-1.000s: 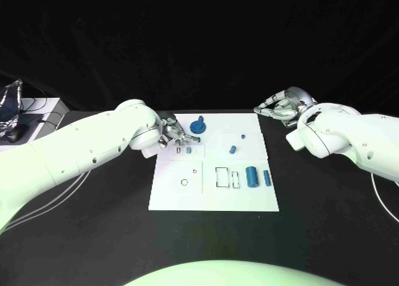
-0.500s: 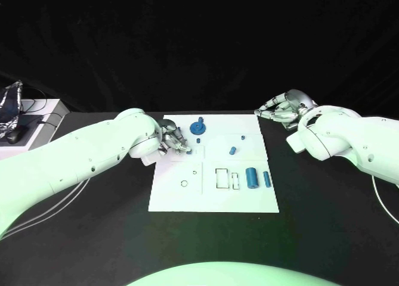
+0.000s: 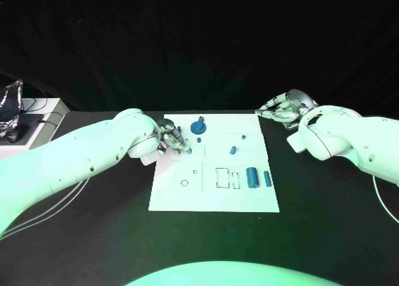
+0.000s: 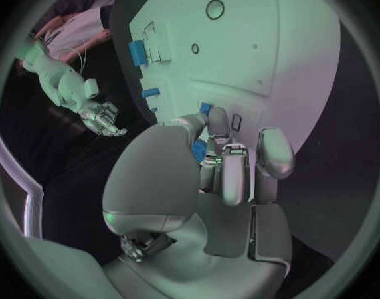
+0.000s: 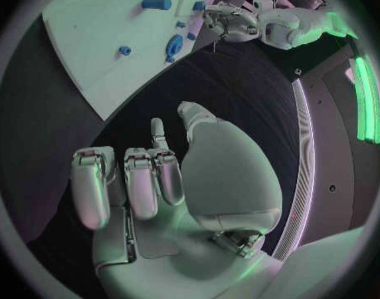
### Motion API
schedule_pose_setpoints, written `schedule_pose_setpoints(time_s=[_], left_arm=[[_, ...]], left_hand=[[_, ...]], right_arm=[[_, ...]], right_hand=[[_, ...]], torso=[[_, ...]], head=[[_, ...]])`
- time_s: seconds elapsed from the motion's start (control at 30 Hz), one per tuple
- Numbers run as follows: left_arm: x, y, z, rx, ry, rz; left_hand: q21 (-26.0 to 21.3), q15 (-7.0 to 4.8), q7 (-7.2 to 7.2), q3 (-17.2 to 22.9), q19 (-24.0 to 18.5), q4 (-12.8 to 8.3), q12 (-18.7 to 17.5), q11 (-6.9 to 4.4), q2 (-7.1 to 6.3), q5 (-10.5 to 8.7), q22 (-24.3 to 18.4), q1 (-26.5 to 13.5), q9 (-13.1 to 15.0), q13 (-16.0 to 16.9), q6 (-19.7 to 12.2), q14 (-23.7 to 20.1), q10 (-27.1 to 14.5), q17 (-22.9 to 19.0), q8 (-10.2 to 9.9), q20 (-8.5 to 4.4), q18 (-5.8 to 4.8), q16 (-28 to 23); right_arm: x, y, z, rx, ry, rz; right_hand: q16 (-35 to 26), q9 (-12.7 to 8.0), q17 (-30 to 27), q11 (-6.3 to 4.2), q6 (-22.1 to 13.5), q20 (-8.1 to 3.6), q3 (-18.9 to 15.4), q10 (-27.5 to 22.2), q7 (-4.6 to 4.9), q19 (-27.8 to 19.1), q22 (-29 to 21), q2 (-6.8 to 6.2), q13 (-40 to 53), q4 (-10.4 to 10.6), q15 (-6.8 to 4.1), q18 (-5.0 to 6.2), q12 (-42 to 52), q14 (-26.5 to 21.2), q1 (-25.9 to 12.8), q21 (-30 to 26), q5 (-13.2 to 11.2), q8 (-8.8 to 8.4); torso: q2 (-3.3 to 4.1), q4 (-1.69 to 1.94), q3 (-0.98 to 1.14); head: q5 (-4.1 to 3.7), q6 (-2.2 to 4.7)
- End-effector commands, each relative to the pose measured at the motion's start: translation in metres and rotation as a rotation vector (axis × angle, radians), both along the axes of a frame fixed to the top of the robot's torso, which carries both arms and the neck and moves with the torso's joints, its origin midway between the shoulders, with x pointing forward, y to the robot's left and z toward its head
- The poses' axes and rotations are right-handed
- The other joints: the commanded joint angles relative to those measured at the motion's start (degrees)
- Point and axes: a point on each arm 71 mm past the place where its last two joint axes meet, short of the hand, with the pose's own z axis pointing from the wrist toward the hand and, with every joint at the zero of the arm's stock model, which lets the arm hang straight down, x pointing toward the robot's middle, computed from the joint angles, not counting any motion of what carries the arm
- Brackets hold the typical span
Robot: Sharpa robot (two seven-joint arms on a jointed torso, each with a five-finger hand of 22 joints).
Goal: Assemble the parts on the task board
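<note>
The task board (image 3: 215,196) serves as the landmark: a white plate in the middle of the black table (image 3: 96,238). The left hand (image 3: 172,140) hovers over the board's left edge, toward the far corner, fingers curled in close together. In the left wrist view a small blue part (image 4: 199,151) sits between its fingertips (image 4: 216,123), so the hand appears to be touching that piece, which sits in the board beside a small rectangular slot (image 4: 236,121). The right hand (image 3: 284,108) rests off the board, just beyond its far right corner, fingers curled over the bare table and holding nothing.

On the board, a blue gear-like part (image 3: 197,126) stands near the far edge. Two small blue pieces (image 3: 234,149) lie a little right of the board's middle. Two blue cylinders (image 3: 251,176) lie side by side near the right edge, beside an outlined rectangular recess (image 3: 222,177) that looks unfilled. A round hole (image 3: 187,182) on the left half also looks open.

My judgement is that the assembly is at an early-to-middle stage: the gear may be seated, one small part sits in the board, and the cylinders and loose small pieces remain to be fitted.
</note>
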Motion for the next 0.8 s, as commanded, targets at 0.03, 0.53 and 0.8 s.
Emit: schedule_pose_setpoints(time_s=[0.03,0.53,0.8], left_arm=[[0.0009,-0.0022,0.0011,-0.024,-0.012,0.004],[0.0054,-0.0025,-0.0014,-0.037,-0.008,0.028],[0.005,-0.0039,-0.0025,-0.037,0.007,0.019]], left_hand=[[0.29,-0.51,-0.16,0.5,0.36,-0.04,0.26,-0.15,-0.29,-0.36,0.1,-0.27,0.11,-0.08,0.18,2.64,0.51,3.14,0.44,0.04,0.11,0.33],[0.35,-0.55,-0.23,1.9,0.47,0.34,0.31,-0.22,-0.38,-1.36,0.27,-1.71,0.45,-0.2,0.04,2.76,0.84,3.42,1.1,-0.02,0.08,0.48],[0.45,-0.6,-0.3,2.19,0.6,0.06,0.34,-0.28,-0.82,-1.35,0.46,-1.73,0.51,-0.21,0.03,2.81,0.92,3.55,1.23,-0.05,0.04,0.54]], right_arm=[[-0.0003,0.0012,0.0001,-0.006,-0.006,0.015],[-0.0001,0.0009,-0.0003,-0.008,-0.006,0.015],[0.0,0.001,-0.0007,-0.013,-0.006,0.017]], right_hand=[[-0.36,0.1,13.3,-0.19,-0.24,-0.19,0.35,3.89,0.05,4.42,12.98,0.02,13.27,-0.01,-0.25,0.51,-0.28,5.42,-0.7,-0.2,0.27,0.15],[-0.36,0.1,13.3,-0.19,-0.24,-0.19,0.35,3.89,0.05,4.42,12.98,0.02,13.27,-0.01,-0.25,0.51,-0.28,5.42,-0.7,-0.2,0.27,0.15],[-0.36,0.1,13.3,-0.19,-0.24,-0.19,0.35,3.89,0.05,4.42,12.98,0.02,13.27,-0.01,-0.25,0.51,-0.28,5.42,-0.7,-0.2,0.27,0.15]], torso=[[-0.04,-0.05,0.01],[-0.02,-0.05,0.05],[-0.06,-0.02,0.05]], head=[[0.15,-0.04],[0.12,-0.08],[0.12,-0.14]])
